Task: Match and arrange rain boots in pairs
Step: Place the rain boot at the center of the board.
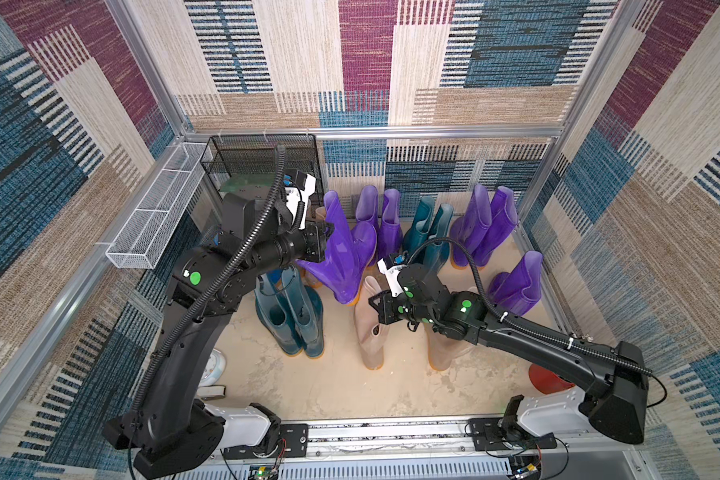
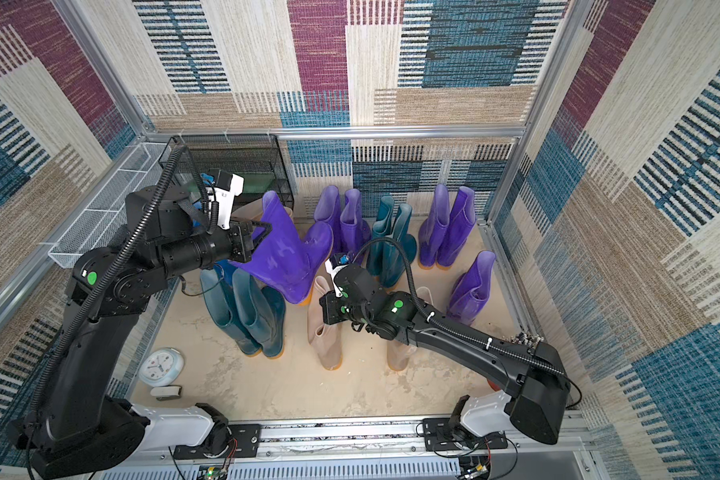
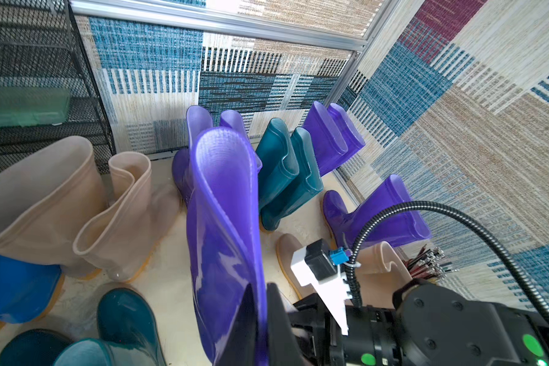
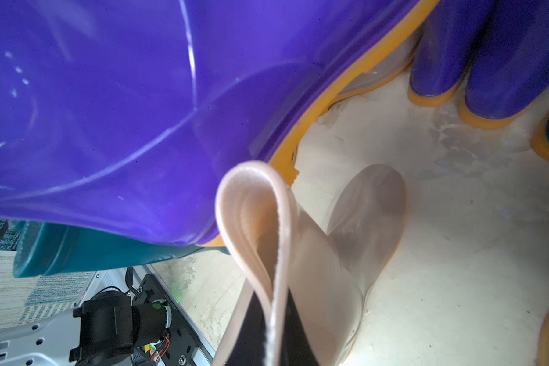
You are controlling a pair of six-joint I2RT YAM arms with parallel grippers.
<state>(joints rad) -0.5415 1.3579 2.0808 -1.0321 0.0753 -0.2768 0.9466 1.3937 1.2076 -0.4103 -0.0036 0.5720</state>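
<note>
Nearest the arm bases, low in both top views, is bare sandy floor (image 1: 333, 386), with a round clock (image 2: 161, 365) at lower left. Just past it, left of centre — a tall teal pair (image 1: 294, 320) stands together. Next to it is a beige-pink boot (image 1: 370, 338), upright, cuff pinched flat by the right end effector (image 1: 376, 306). The right wrist view shows the jaws closed on the folded rim, the soft wall collapsed into a loop. A second beige-pink boot (image 1: 441, 353) stands just beside it, partly under the arm.

Left of centre, the left end effector (image 1: 324, 245) is clamped on the top edge of a tall purple boot (image 1: 344, 257). That boot hangs tilted, its orange sole looking clear of the floor and close over the beige cuff.

Handling guess: light, glossy, floppy rubber — shafts buckle, so pinch the rim wall, not the slick foot. The sole end looks stiffer and will likely swing.

Right of frame stands a lone purple boot (image 1: 516, 286). Farthest, along the back wall: a purple pair (image 1: 391, 228), a back teal pair (image 1: 420, 228) and a second purple pair (image 1: 481, 228). At upper left is a black wire rack (image 1: 262, 166).
</note>
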